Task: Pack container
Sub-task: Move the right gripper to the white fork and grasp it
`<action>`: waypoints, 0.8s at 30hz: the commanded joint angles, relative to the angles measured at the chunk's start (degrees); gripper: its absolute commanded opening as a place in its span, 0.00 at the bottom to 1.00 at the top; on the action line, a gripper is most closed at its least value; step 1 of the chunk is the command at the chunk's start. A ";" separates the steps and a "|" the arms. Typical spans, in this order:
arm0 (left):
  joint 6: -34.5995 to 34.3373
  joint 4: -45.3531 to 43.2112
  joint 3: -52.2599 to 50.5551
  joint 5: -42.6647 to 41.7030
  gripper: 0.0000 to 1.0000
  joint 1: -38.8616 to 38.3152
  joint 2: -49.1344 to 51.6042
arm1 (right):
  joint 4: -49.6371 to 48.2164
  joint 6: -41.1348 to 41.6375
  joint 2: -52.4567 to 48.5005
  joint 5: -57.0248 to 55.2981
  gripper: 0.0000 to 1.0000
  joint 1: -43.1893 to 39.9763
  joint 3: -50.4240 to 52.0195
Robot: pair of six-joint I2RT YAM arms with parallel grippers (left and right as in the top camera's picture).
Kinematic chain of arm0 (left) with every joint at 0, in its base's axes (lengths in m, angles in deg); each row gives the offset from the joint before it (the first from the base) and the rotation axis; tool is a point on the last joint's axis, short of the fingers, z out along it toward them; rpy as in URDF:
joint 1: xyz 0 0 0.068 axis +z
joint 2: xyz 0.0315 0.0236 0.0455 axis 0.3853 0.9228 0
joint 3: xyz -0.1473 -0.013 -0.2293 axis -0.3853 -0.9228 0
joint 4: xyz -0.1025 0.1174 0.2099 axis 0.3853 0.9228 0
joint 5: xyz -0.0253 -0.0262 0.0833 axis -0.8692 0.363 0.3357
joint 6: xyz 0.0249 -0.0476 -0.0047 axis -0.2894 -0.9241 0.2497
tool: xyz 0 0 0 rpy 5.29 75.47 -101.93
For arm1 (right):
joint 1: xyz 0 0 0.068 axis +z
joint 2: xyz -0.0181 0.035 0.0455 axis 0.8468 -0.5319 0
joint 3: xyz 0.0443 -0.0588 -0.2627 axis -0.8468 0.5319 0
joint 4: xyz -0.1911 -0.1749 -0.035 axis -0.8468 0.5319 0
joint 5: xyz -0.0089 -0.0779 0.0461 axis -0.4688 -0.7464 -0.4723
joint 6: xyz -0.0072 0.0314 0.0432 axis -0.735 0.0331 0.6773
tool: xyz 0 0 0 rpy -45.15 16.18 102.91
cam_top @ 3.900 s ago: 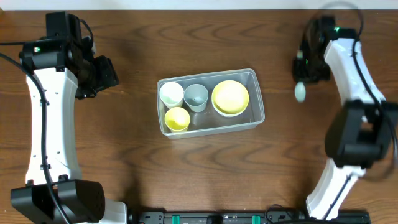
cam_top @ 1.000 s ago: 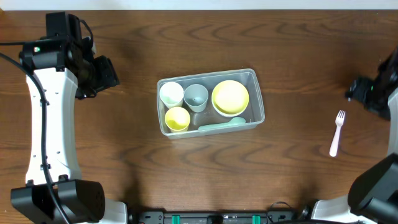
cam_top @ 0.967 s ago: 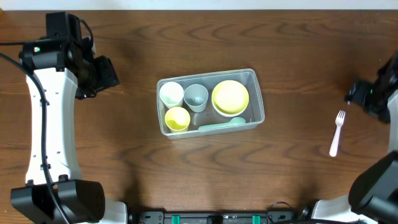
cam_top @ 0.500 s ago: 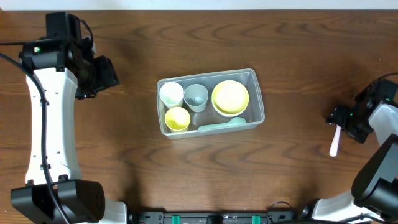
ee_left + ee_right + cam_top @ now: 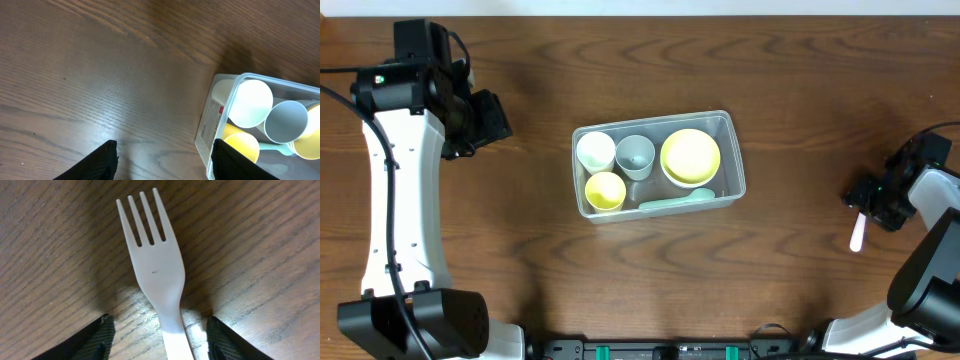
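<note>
The clear container point(image 5: 740, 185) sits mid-table holding a white cup point(image 5: 595, 150), a grey cup point(image 5: 635, 155), a yellow cup point(image 5: 605, 190), a yellow bowl point(image 5: 690, 157) and a mint spoon point(image 5: 675, 201). A pale pink fork point(image 5: 857, 234) lies flat at the right edge. My right gripper point(image 5: 868, 200) is down over it, open, the fork's point(image 5: 155, 270) neck lying between the fingers point(image 5: 95, 340) with a gap on each side. My left gripper point(image 5: 490, 118) hangs open and empty at the far left, the container's end wall point(image 5: 207, 125) just beside its right finger point(image 5: 235, 160).
Bare dark wood table surrounds the container on all sides. The left arm's white link point(image 5: 400, 200) runs down the left side. The right arm's base point(image 5: 930, 280) stands at the lower right corner.
The mint spoon went from my right gripper into the container. The right gripper then came down onto the fork, and its jaws have narrowed around it. The left arm has not moved.
</note>
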 commanded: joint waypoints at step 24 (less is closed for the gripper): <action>-0.11 0.22 -0.35 0.28 0.61 0.15 0.04 | -0.66 1.01 -0.72 1.46 0.06 -0.11 0.39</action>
